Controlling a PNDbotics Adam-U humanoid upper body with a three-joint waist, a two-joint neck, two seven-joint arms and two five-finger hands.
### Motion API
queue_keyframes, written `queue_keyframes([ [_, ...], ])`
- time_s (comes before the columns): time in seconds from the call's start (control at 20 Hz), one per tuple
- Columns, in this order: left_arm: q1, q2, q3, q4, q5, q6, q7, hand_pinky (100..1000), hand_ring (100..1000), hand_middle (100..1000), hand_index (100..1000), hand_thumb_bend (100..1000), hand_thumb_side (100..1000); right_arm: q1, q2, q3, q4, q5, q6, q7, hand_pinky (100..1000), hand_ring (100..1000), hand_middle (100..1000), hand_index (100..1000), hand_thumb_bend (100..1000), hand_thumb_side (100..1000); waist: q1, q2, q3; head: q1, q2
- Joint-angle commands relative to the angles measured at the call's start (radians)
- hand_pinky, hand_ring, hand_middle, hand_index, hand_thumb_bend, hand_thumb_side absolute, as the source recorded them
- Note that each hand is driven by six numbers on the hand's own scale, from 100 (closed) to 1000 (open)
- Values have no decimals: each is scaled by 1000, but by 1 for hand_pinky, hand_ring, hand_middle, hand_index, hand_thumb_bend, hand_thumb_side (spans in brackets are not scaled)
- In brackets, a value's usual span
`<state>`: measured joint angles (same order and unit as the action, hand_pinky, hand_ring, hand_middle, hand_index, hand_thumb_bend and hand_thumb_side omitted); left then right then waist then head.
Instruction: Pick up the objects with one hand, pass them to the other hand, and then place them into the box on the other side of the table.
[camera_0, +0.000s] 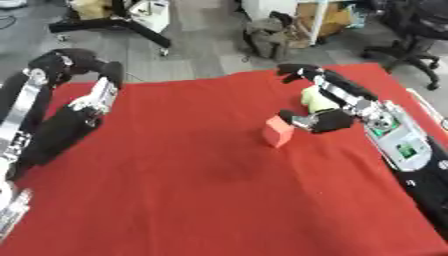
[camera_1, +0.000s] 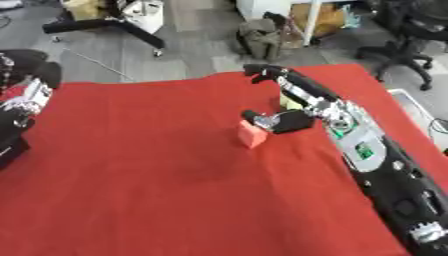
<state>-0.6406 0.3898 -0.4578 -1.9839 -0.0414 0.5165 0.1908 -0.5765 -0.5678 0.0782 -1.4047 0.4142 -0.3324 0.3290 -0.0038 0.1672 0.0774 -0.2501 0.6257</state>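
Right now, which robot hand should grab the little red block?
Probably the right hand. It is open and near the red block, though still well above it. The left hand is far across the red cloth, near the left edge.

On my left-eye feed, my right hand (camera_0: 337, 102) reaches over the red tablecloth (camera_0: 201, 175), fingers extended, thumb well above an orange block (camera_0: 278, 131) standing on the cloth. A yellow-green object (camera_0: 317, 98) sits under the fingers (partly hidden, shape unclear). My left hand (camera_0: 83, 65) hangs curled at the cloth's far left edge.
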Motion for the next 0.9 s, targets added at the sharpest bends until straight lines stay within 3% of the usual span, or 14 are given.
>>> queue_keyframes([
  [0.05,-20,-58,-2,-16,50,-51,-28,1000,854,817,719,257,694,-42,-10,-25,67,48,50,26,1000,860,893,1000,320,553,1,-9,10,-32,-25],
  [0.2,-17,-69,3,-16,93,-94,-50,1000,854,817,720,254,698,-66,-5,-30,138,91,93,1,1000,862,894,1000,326,553,-1,-5,20,-51,-30],
  [0.45,2,-59,19,-16,156,-166,-78,1000,856,819,719,248,707,-86,-3,-23,255,157,121,-56,1000,865,900,1000,346,557,-3,-4,25,-68,-32],
  [0.9,44,-46,8,-16,170,-301,-84,1000,858,820,720,244,714,-117,18,-23,474,290,58,-165,1000,854,855,1000,358,568,0,1,30,-82,-39],
])
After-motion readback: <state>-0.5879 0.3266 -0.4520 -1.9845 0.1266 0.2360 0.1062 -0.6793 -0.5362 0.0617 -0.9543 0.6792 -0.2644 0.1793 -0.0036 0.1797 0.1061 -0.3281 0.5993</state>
